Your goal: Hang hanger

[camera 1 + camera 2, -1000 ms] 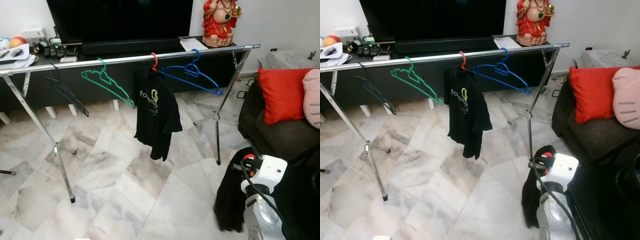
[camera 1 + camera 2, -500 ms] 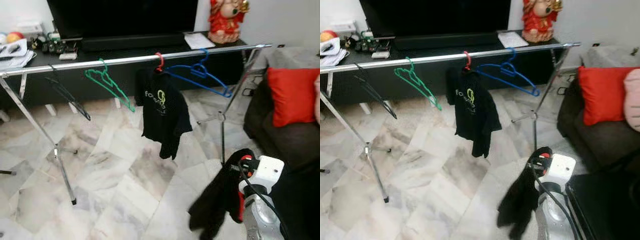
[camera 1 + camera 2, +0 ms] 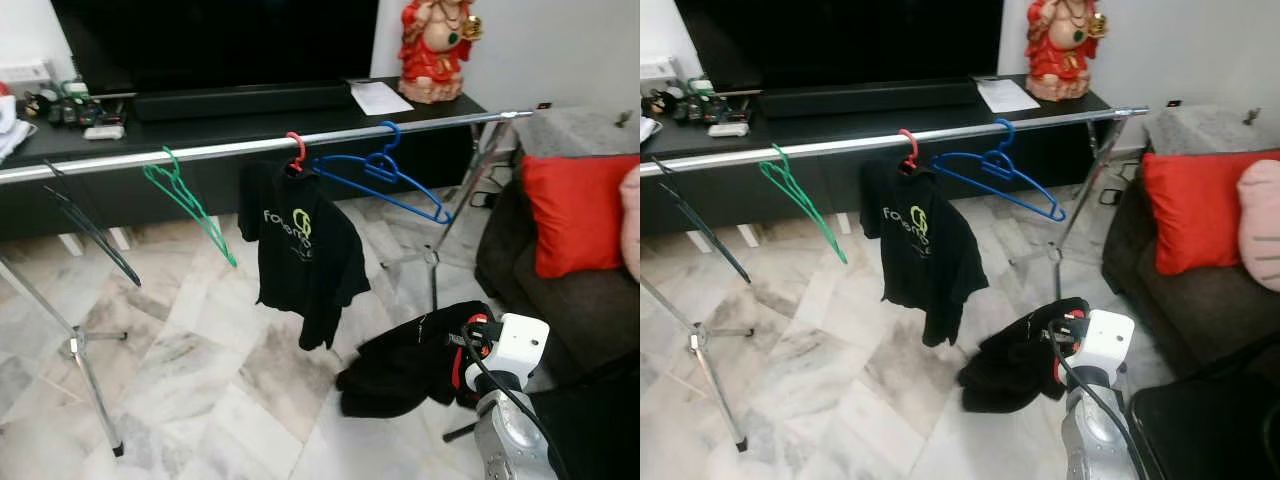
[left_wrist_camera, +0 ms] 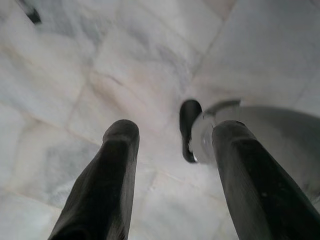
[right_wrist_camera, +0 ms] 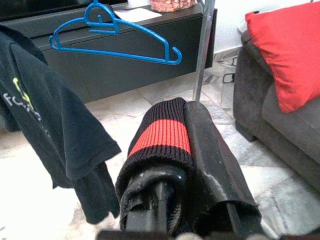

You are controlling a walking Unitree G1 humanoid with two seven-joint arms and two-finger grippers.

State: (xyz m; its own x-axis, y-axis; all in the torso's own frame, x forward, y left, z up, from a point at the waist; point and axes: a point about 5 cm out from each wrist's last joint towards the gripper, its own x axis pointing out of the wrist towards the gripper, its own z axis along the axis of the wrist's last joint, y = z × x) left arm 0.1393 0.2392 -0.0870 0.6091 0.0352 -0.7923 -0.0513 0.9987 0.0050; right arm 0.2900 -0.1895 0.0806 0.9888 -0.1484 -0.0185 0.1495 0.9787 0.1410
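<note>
A silver clothes rail (image 3: 200, 152) spans the room. On it hang a black hanger (image 3: 92, 228), a green hanger (image 3: 187, 196), a red hanger (image 3: 296, 148) carrying a black T-shirt (image 3: 300, 250), and an empty blue hanger (image 3: 385, 180). My right gripper (image 5: 183, 150) is low at the right, below and in front of the blue hanger, shut on a black garment (image 3: 405, 360) with a red band (image 5: 161, 136). The cloth hides the end of one of its fingers. My left gripper (image 4: 175, 132) hangs open over the marble floor with nothing between its fingers.
Behind the rail are a black TV console (image 3: 250, 100) and a red statue (image 3: 432, 45). A dark sofa (image 3: 560, 290) with a red cushion (image 3: 578, 215) stands at the right. The rack's legs (image 3: 434, 255) stand on the marble floor (image 3: 190, 370).
The black garment, which hung straight down from my right gripper, has swung out to the left and spread. The head camera has shifted, so the rack sits differently in the picture.
</note>
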